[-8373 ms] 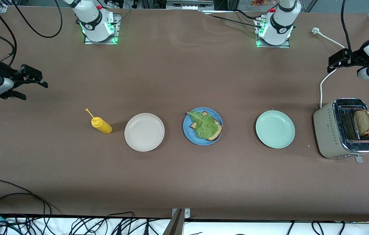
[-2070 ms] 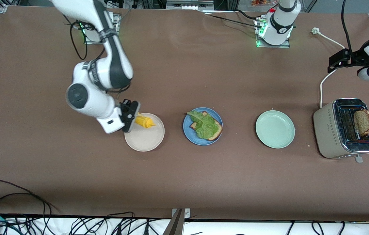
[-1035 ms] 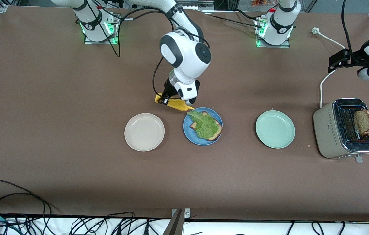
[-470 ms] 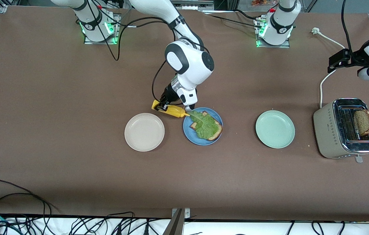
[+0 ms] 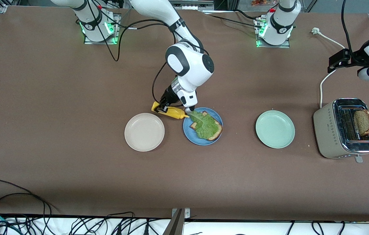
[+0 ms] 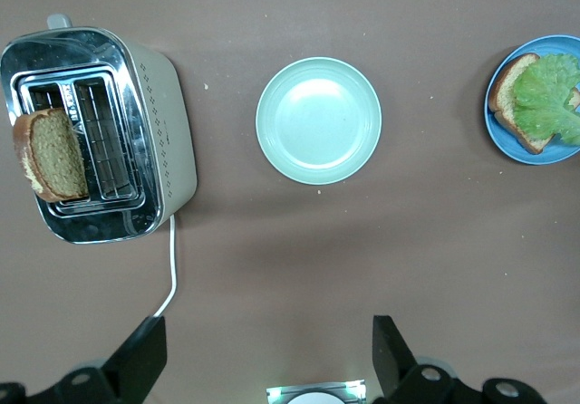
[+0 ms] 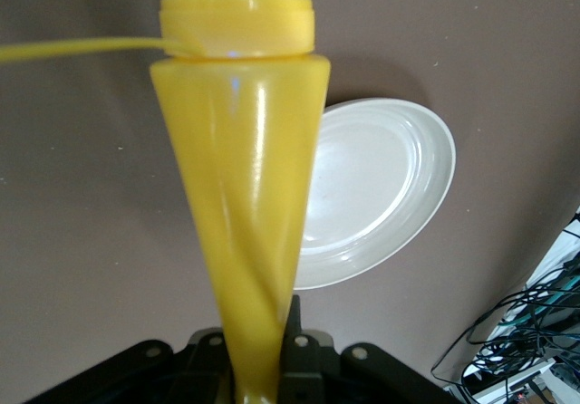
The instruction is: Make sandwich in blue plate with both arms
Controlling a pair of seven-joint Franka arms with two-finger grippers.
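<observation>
Over the blue plate's rim, the right claw is pinching the yellow bottle, nozzle pointing toward the lettuce; the left claw is waiting spread over the table near the toaster.

In the front view the right tool is mostly hidden under its arm's white wrist, so its grip on the yellow bottle shows only as a dark clamp at the bottle's base. The lower bread slice lies largely under the lettuce leaf; only its crust edges peek out. In the left wrist view the blue plate is cut off by the picture's edge, and the left tool shows just its two fingertips. In the right wrist view the bottle's base is cropped and its thin nozzle sticks out from the cap toward the left edge.
</observation>
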